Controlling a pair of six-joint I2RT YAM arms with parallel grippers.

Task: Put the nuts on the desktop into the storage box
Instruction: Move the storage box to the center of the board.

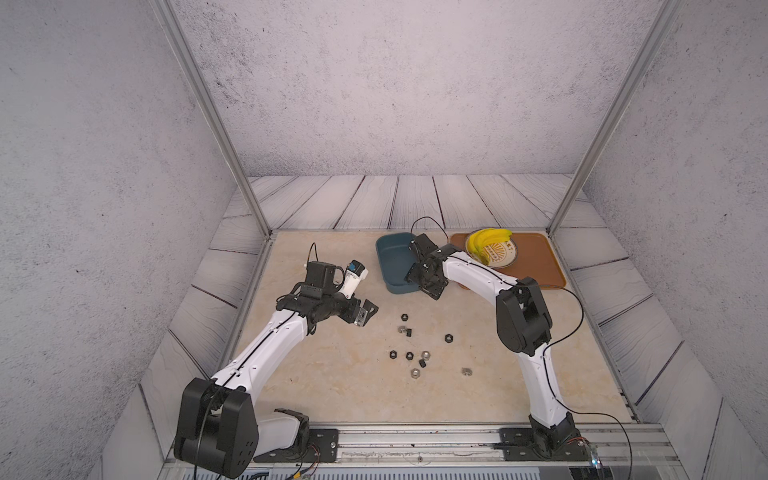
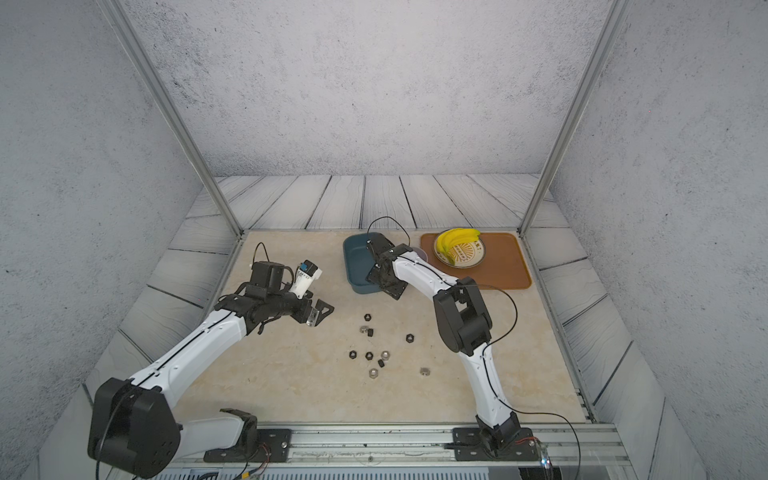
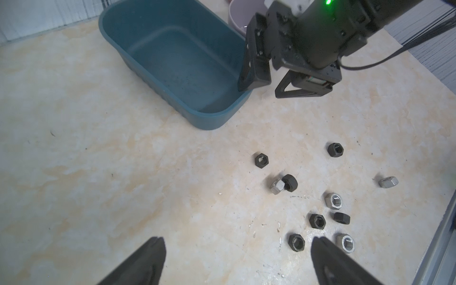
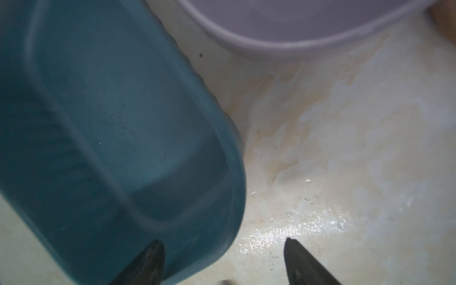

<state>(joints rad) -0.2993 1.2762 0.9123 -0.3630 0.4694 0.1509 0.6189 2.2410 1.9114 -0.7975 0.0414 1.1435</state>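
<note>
Several small hexagonal nuts (image 1: 409, 355) (image 2: 369, 355) (image 3: 318, 220), black and silvery, lie scattered on the beige marble desktop (image 1: 332, 374), near of the storage box. The storage box (image 1: 395, 262) (image 2: 357, 262) (image 3: 172, 61) (image 4: 111, 123) is a teal tub, and no nut shows inside it. My left gripper (image 1: 368, 313) (image 3: 237, 243) hangs open and empty above the desktop, left of the nuts. My right gripper (image 1: 422, 289) (image 3: 271, 86) (image 4: 222, 244) is open at the box's near right corner. One finger is over the inside, the other outside, with the wall between them.
A lilac bowl (image 3: 237, 14) (image 4: 296, 24) stands just right of the box, under my right arm. Further right, an orange-brown tray (image 1: 536, 257) carries a plate (image 1: 503, 259) with yellow bananas (image 1: 486, 241). Grey plank surround and metal posts border the desktop.
</note>
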